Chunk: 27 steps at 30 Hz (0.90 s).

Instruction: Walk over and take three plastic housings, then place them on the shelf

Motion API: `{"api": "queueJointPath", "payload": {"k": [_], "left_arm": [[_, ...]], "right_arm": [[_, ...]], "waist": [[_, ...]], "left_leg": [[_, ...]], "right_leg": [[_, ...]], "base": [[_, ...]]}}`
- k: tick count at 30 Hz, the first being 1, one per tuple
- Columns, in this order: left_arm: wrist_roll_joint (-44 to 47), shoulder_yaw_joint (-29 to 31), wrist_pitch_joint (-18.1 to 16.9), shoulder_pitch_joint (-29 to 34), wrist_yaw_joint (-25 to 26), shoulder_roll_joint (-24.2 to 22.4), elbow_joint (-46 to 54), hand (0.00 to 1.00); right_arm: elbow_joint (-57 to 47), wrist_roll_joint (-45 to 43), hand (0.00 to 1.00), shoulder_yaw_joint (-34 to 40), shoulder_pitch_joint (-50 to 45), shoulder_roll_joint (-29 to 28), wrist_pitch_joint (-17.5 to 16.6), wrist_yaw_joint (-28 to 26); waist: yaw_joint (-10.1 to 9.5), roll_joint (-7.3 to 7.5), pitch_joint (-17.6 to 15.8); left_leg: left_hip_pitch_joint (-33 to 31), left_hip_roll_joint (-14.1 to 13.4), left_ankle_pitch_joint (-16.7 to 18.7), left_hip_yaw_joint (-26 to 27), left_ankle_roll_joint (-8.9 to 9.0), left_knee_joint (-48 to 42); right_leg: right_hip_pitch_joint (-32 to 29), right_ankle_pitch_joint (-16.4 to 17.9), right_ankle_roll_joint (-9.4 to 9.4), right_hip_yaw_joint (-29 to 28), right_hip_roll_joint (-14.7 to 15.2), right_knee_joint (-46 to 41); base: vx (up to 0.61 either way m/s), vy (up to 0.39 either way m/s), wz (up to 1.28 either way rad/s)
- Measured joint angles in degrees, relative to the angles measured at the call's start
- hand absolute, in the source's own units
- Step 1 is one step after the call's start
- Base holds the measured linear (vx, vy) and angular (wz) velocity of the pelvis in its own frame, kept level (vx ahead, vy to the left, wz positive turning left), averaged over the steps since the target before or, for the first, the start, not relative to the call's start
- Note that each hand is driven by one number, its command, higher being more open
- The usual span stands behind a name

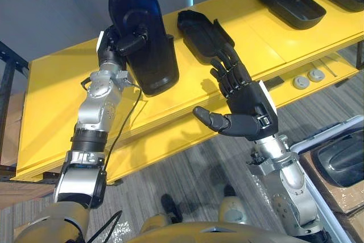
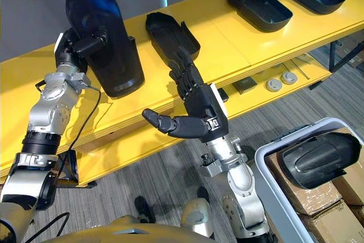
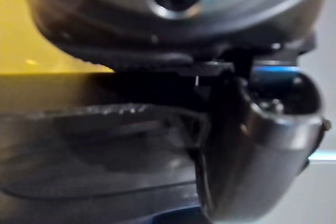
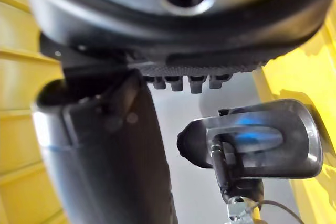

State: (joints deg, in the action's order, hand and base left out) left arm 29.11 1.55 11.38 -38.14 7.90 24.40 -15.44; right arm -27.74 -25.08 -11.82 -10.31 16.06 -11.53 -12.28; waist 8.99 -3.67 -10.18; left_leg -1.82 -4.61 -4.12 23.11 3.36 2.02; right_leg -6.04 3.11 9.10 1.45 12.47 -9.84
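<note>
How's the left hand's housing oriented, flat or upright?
Upright: housing stands on end, gripped by the left hand over the yellow shelf; whether it touches, cannot tell.

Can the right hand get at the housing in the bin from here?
Probably yes: the right hand is open and empty at the shelf, and the housing lies uncovered on top in the bin beside that arm.

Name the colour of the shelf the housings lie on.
The shelf is bright yellow, clearest in the left eye view.
</note>
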Motion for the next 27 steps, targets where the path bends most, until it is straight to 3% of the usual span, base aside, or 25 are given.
{"api": "queueJointPath", "payload": {"k": [6,7,14,27], "left_arm": [[0.28,1.69,-0.08,-2.75,-0.62,0.80,-4.34,0.00],[0.35,2.13,-0.20,-2.75,-0.43,0.91,-5.34,1.00],[1.17,3.70,0.35,-2.95,2.33,2.98,-14.67,1.00],[1.97,4.04,-0.01,-4.38,6.89,3.23,-14.89,1.00]], "right_arm": [[-0.27,0.13,1.00,-1.99,0.05,0.34,0.25,2.77],[-0.27,0.13,1.00,-2.08,0.04,0.67,0.41,3.16],[-0.27,0.12,1.00,-3.39,0.18,2.02,0.46,4.26],[-0.27,0.09,1.00,-6.62,1.03,2.23,0.58,5.76]], "waist": [[-0.39,-0.08,-1.86],[-0.44,-0.16,-1.96],[-0.48,0.04,-3.88],[-0.56,0.22,-6.27]], "left_leg": [[-0.83,-0.18,0.74,0.05,-0.06,-1.04],[-0.83,-0.17,0.86,0.13,-0.05,-1.14],[-1.99,-0.40,2.24,0.29,-0.11,-3.27],[-4.69,-1.51,3.79,1.15,-0.16,-8.13]], "right_leg": [[-0.10,-0.01,0.01,0.11,0.13,0.01],[-0.08,-0.01,0.02,0.09,0.20,0.01],[-0.34,-0.16,0.27,0.08,0.51,0.03],[-1.21,-0.41,0.66,-0.25,0.43,0.03]], "base": [[0.00,0.000,0.00],[0.00,0.000,0.00],[0.00,0.000,0.00],[0.00,0.004,0.01]]}}
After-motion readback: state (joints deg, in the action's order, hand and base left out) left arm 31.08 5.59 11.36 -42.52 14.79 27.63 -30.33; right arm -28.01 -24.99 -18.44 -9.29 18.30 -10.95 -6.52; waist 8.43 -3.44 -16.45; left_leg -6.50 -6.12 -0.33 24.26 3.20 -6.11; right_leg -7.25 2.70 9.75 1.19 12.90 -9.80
